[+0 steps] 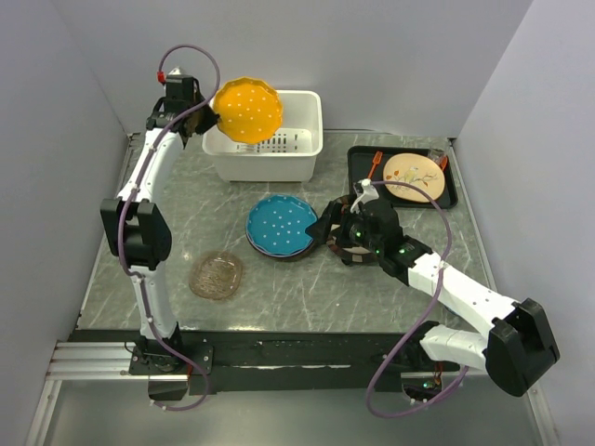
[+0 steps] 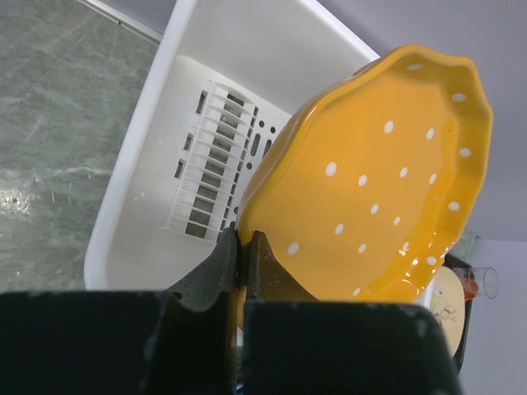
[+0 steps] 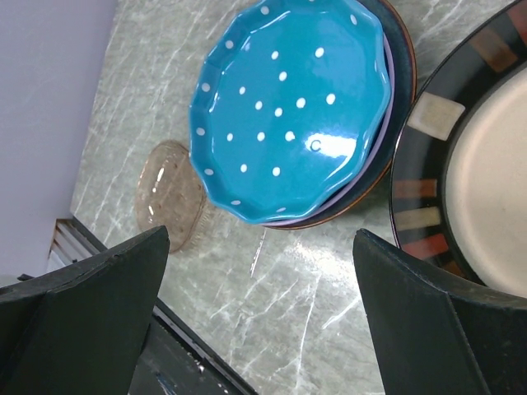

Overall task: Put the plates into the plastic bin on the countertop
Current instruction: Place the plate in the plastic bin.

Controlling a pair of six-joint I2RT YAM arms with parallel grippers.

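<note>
My left gripper (image 1: 210,119) is shut on the rim of the orange dotted scalloped plate (image 1: 248,110) and holds it tilted above the white plastic bin (image 1: 307,158). The left wrist view shows the plate (image 2: 379,189) over the bin's slotted base (image 2: 210,164), with the gripper (image 2: 243,247) pinching its edge. A teal dotted plate (image 1: 281,224) tops a stack with lavender and dark teal plates mid-table; it also shows in the right wrist view (image 3: 288,107). My right gripper (image 1: 337,232) is open and empty beside a dark-rimmed cream plate (image 3: 469,173). An amber glass plate (image 1: 217,275) lies front left.
A flat black tray (image 1: 358,163) with a tan round plate (image 1: 413,176) and a small glass sits at the back right. Grey walls close in the left, back and right sides of the marbled countertop (image 1: 307,288).
</note>
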